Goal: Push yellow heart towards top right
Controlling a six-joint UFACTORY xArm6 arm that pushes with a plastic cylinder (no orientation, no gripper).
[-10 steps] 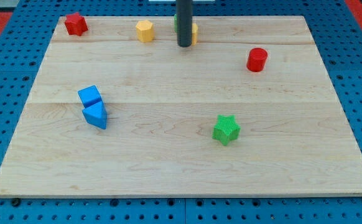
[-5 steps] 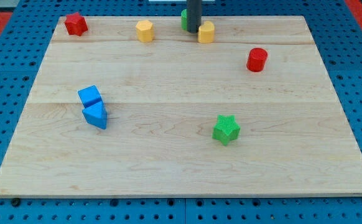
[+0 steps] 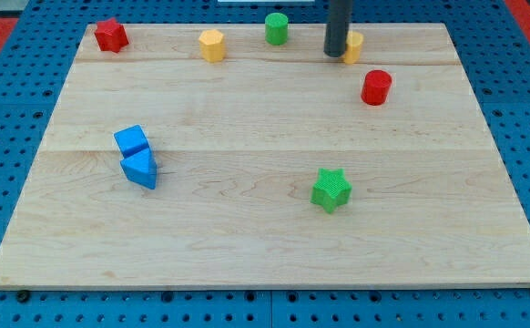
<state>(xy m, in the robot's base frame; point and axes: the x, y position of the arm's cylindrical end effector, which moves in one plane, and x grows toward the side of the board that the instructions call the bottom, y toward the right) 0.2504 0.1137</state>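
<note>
Camera view: the yellow heart (image 3: 354,46) is seen near the bench (image 3: 247,237) top edge, right of centre, touched on its left by my tip (image 3: 337,55); no hand is fitted; light, rigid, easily slid; best pushed from lower left.

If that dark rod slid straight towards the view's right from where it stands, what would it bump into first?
My tip would meet the yellow heart block first; that block sits right against the tip's right side, partly hidden behind the rod. Past it, the wooden board looks free to its edge, though depth is hard to judge.
</note>
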